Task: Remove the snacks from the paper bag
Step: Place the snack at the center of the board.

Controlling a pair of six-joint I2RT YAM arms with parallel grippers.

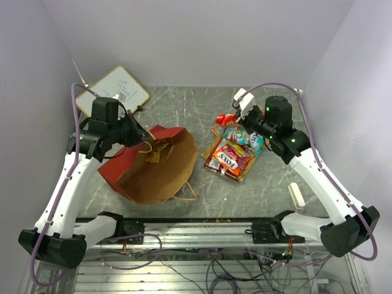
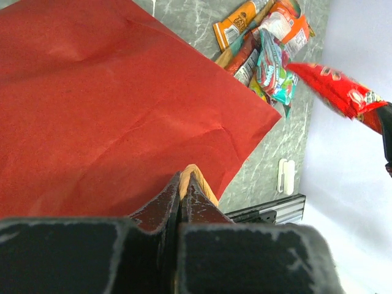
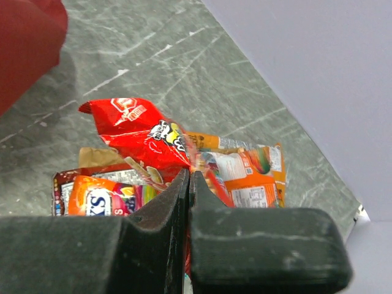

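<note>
Red glossy crinkly packet point(image 3: 138, 131) clamped in right gripper point(image 3: 188, 179) above snack pile point(image 1: 231, 158); left gripper point(image 2: 182, 184) pinching, probably, tan loop handle point(image 2: 198, 176) of red paper bag point(image 1: 156, 173). Next: release onto pile.

On table point(image 1: 184, 104): paper bag point(image 1: 156, 168) lying left of centre, snacks point(image 1: 231, 160) piled just right of it. Whiteboard point(image 1: 119, 89) behind bag, far-left corner. Left pincer point(image 2: 184, 184) on bag handle point(image 2: 201, 179); right pincer point(image 3: 188, 177) holds one packet point(image 3: 138, 128) over pile.

Bare counter point(image 1: 184, 107) lies open at far centre, between a whiteboard point(image 1: 119, 89) far left and the snacks point(image 1: 231, 158) heaped right of the paper bag point(image 1: 156, 166).
</note>
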